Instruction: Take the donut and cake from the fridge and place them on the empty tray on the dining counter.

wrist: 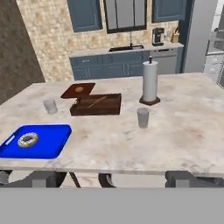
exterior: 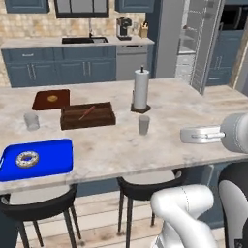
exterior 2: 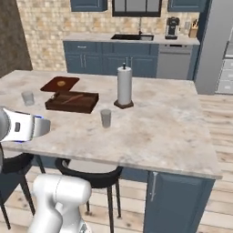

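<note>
Donut [exterior: 27, 159], tan ring with whitish speckled icing, lies on the blue tray [exterior: 53, 162]; gripper [wrist: 111, 178] jaws spread wide, empty.

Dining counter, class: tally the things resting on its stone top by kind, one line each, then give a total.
Trays: 2, the blue tray and the dark wooden tray
Glasses: 2, and
Brown board: 1
Paper towel holder: 1
Total: 6
</note>
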